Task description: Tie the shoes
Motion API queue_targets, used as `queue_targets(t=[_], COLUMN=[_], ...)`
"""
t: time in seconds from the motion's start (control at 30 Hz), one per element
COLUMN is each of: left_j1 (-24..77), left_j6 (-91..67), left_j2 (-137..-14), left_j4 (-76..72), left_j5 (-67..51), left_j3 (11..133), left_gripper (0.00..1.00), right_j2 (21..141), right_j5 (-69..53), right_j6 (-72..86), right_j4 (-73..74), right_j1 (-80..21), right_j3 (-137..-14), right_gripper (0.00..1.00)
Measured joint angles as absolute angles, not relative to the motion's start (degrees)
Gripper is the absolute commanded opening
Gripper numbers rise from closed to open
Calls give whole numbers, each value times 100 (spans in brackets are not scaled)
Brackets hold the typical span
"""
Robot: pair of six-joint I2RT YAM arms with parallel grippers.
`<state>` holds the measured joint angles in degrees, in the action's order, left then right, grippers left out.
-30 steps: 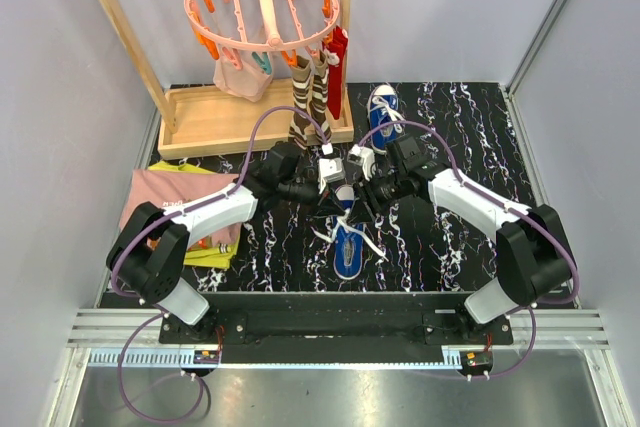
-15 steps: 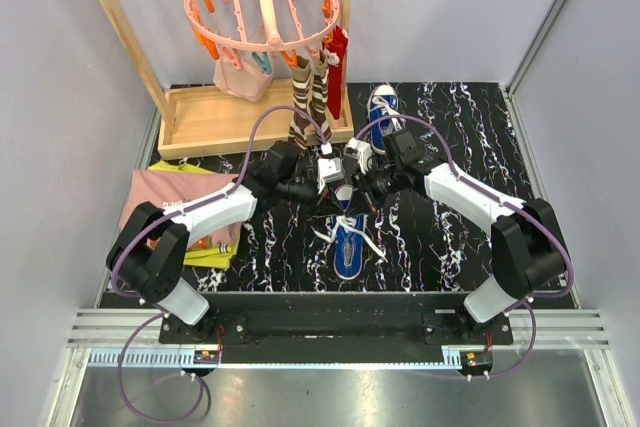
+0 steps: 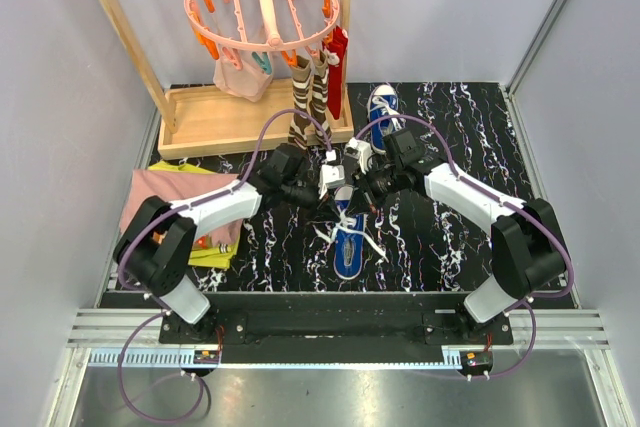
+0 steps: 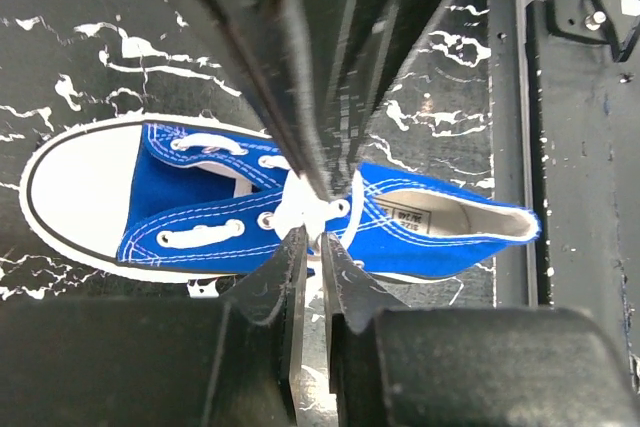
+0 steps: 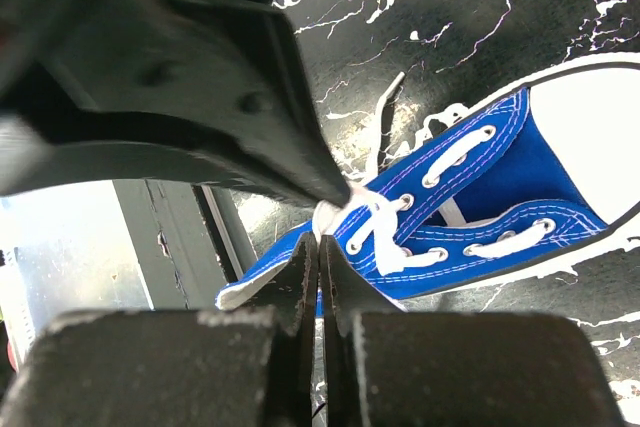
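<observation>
One blue shoe (image 3: pixel 348 244) with white laces lies mid-mat, heel toward the arm bases; it also shows in the wrist views (image 4: pixel 430 230) (image 5: pixel 470 202). The second shoe (image 3: pixel 385 104) stands at the back. Both grippers meet tip to tip over the near shoe's lace bunch (image 4: pixel 300 202). My right gripper (image 3: pixel 352 191) (image 5: pixel 320 238) has its jaws pressed together, and the white lace (image 5: pixel 335 215) is pinched at their tips. My left gripper (image 3: pixel 338 192) (image 4: pixel 312 238) shows a narrow slit between its jaws, with the lace just at the tips.
A wooden rack with a pink peg hanger (image 3: pixel 262 7) and hanging socks (image 3: pixel 310 97) stands at the back left on a wooden base (image 3: pixel 215 119). Folded clothes (image 3: pixel 172 209) lie at the left edge. White walls close in the mat.
The right gripper has shut on the lace above the shoe. The left gripper's jaws have parted a little. The left wrist shifted slightly toward the front.
</observation>
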<state>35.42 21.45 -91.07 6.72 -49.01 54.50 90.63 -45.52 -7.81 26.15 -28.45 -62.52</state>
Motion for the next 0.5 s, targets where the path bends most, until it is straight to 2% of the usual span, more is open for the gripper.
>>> queue_targets(t=[0.27, 0.37, 0.47, 0.5], left_j1=[3542, 3544, 3529, 3516], left_j6=[2231, 2252, 2237, 2209], left_j2=[-9522, -9564, -9518, -9443], left_j4=[770, 777, 762, 766], left_j5=[-4862, -4866, -4884, -4899], left_j3=[5502, 5502, 5485, 5454], left_gripper=[13, 19, 30, 38], right_j2=[9063, 9063, 9063, 9063], right_j5=[-4552, -4552, -4554, -4554], right_j6=[-775, -775, -770, -768], right_j4=[2615, 2615, 2613, 2611], right_j1=[-2845, -2845, -2845, -2845], right_j3=[-6252, -6252, -6252, -6252], right_gripper=[0, 0, 0, 0])
